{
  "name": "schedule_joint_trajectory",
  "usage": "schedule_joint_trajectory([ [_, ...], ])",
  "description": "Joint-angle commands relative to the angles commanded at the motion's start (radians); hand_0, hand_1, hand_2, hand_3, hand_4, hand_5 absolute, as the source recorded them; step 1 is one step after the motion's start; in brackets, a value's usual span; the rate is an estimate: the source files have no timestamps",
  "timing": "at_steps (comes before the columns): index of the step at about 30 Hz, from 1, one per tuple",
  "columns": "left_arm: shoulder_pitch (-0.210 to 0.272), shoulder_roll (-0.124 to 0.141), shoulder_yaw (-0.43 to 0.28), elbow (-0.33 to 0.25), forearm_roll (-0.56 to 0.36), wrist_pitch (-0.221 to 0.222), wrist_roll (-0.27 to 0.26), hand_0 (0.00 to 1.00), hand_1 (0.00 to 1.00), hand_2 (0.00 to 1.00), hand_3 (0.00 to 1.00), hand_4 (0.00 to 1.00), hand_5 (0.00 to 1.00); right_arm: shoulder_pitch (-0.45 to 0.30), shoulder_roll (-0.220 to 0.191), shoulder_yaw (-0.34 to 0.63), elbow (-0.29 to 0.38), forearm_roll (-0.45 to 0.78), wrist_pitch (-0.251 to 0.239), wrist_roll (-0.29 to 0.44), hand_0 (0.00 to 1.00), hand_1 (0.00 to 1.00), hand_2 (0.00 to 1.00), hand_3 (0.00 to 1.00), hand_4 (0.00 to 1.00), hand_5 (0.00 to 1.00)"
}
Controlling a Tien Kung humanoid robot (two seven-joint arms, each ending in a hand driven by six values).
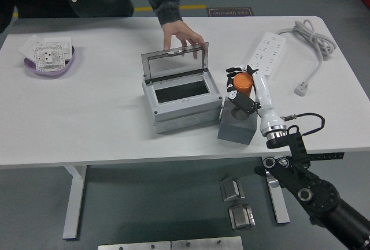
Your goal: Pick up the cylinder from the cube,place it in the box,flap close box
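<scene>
My right hand [241, 86] is shut on the orange cylinder [243, 81] and holds it lifted above the grey cube [237, 125], whose round socket now shows. The cube stands near the table's front edge. Just left of it stands the grey box [181, 101], its clear lid [175, 61] standing upright and the inside dark. A person at the far side leans in and rests a hand [181, 36] on the lid's top edge. My left arm is out of view.
A white power strip [265, 55] with its cable [312, 45] lies at the back right. A purple bowl [50, 59] holding white socket plates sits at the back left. The white table [92, 117] spreads wide to the left of the box.
</scene>
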State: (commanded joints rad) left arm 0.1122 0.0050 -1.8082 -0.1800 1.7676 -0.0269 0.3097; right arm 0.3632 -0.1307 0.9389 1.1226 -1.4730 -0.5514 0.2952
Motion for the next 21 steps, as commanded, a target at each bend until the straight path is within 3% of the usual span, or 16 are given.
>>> schedule_joint_trajectory([
  [2, 0.000, 0.002, 0.002, 0.000, -0.003, 0.000, 0.001, 0.670, 0.669, 0.565, 0.664, 0.430, 0.002, 0.035, -0.001, -0.012, 0.010, -0.051, 0.016, -0.045, 0.433, 0.433, 0.482, 0.466, 0.002, 0.002],
  [3, -0.001, 0.002, 0.003, 0.000, -0.004, 0.001, 0.001, 0.670, 0.669, 0.565, 0.664, 0.430, 0.002, 0.050, -0.001, -0.018, 0.013, -0.074, 0.024, -0.064, 0.315, 0.308, 0.476, 0.446, 0.002, 0.002],
  [8, -0.003, 0.006, 0.013, 0.000, -0.014, 0.001, 0.003, 0.670, 0.669, 0.565, 0.664, 0.430, 0.002, 0.137, 0.013, -0.080, -0.013, -0.193, 0.078, -0.171, 0.315, 0.308, 0.476, 0.446, 0.002, 0.002],
  [9, -0.003, 0.007, 0.014, 0.000, -0.015, 0.001, 0.003, 0.671, 0.670, 0.566, 0.665, 0.432, 0.002, 0.153, 0.018, -0.094, -0.026, -0.215, 0.088, -0.191, 0.125, 0.216, 0.448, 0.408, 0.002, 0.002],
  [21, -0.006, 0.014, 0.013, 0.000, -0.006, -0.001, 0.006, 0.671, 0.673, 0.566, 0.665, 0.437, 0.002, 0.335, 0.062, -0.268, -0.171, -0.366, 0.203, -0.337, 0.092, 0.178, 0.426, 0.385, 0.002, 0.002],
])
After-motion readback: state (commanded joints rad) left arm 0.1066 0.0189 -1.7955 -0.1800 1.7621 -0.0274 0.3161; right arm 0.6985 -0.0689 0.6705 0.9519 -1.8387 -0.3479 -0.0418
